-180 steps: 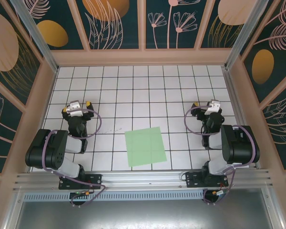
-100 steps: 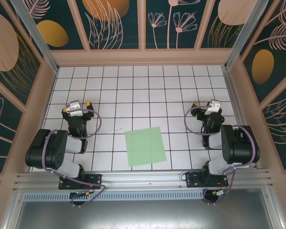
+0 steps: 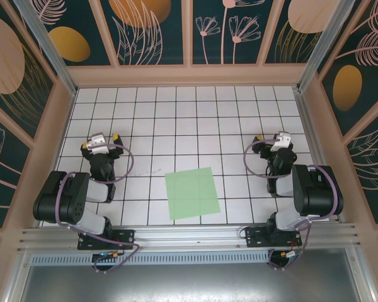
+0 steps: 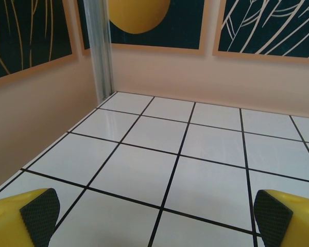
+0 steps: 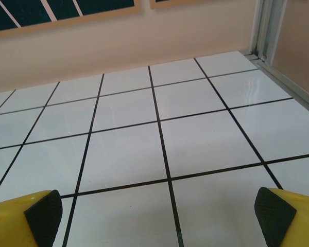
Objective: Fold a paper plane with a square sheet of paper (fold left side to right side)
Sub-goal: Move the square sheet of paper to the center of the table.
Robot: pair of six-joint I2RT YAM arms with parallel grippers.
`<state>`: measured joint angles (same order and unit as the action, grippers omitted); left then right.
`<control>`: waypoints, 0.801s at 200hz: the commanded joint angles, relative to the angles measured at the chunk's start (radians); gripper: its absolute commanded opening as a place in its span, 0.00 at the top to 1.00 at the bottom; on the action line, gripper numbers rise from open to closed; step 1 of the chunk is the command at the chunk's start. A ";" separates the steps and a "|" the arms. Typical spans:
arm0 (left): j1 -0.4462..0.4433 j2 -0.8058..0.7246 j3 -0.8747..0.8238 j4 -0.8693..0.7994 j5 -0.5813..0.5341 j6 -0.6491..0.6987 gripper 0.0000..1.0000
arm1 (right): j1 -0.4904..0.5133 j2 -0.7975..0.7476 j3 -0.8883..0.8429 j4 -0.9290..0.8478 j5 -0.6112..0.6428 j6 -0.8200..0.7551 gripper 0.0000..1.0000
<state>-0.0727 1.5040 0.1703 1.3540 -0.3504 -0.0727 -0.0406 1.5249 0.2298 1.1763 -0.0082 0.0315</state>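
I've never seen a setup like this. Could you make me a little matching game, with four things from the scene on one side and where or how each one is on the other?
Things:
1. square sheet of paper
2. left gripper
3. right gripper
4. table

Descriptions:
A. white tiles with black grid lines
B. open, holding nothing, to the right of the paper
C. pale green, lying flat near the front between the arms
D. open, holding nothing, to the left of the paper

Pairs: 1-C, 2-D, 3-B, 4-A
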 commanded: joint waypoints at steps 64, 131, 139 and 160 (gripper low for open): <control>0.005 -0.576 0.141 -0.739 0.084 -0.406 0.02 | 0.161 -0.391 0.303 -0.827 0.076 0.126 0.01; -0.042 -0.692 0.085 -0.924 0.602 -0.750 0.01 | 0.576 -0.386 0.388 -1.236 0.028 0.333 0.01; -0.058 -0.691 0.093 -0.967 0.606 -0.726 0.01 | 0.634 -0.365 0.389 -1.252 0.028 0.351 0.01; -0.082 -0.672 0.110 -1.028 0.613 -0.683 0.02 | 0.779 -0.265 0.447 -1.335 0.044 0.367 0.01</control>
<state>-0.1333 0.8253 0.2661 0.4328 0.1761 -0.7479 0.6178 1.1748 0.6102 0.0090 0.0250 0.3328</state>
